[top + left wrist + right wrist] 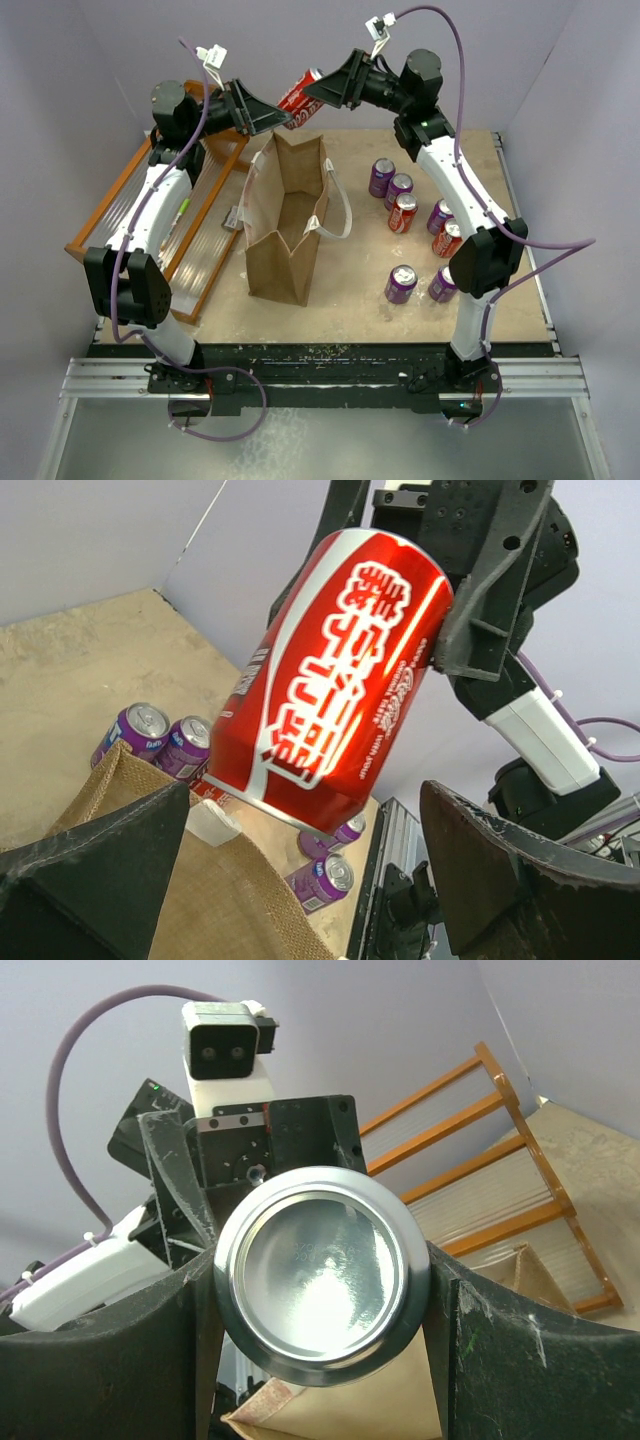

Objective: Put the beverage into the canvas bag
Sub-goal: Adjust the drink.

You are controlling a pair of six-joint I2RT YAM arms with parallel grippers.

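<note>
My right gripper (322, 91) is shut on a red cola can (299, 98) and holds it tilted in the air above the far end of the tan canvas bag (287, 215). The can fills the left wrist view (330, 680), and its silver base faces the right wrist camera (322, 1272). My left gripper (268, 117) is open and empty, right beside the can. Its jaws stand wide apart below the can in the left wrist view (300, 880). The bag stands upright and open, with white loop handles (340, 205).
An orange slatted rack (170, 215) lies at the left, under my left arm. Several purple and red cans (405, 212) stand on the table right of the bag, with two purple ones (420, 282) nearer the front.
</note>
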